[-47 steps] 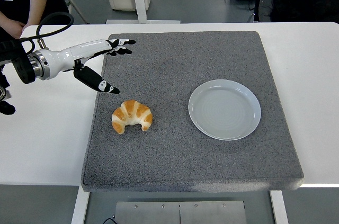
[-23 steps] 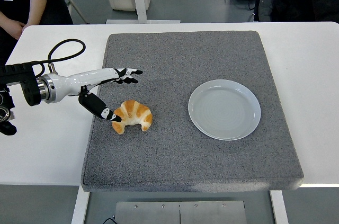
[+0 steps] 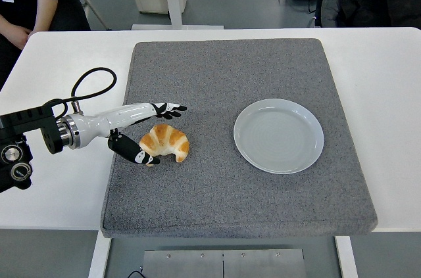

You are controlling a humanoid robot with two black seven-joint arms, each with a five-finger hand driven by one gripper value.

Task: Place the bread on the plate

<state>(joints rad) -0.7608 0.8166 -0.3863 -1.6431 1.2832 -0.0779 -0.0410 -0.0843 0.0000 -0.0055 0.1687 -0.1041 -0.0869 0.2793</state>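
With our left robot hand (image 3: 146,135) spread open around the golden crescent-shaped bread roll (image 3: 165,143) at the grey mat's (image 3: 217,74) eight o'clock, thumb touching it, not yet gripping, we judged a loose pinch could drop it short of the round white plate (image 3: 279,135).

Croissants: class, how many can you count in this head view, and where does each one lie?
1. The croissant lies on the grey mat, left of the white plate, between the left hand's open thumb and fingers. The thumb hides part of its left end.
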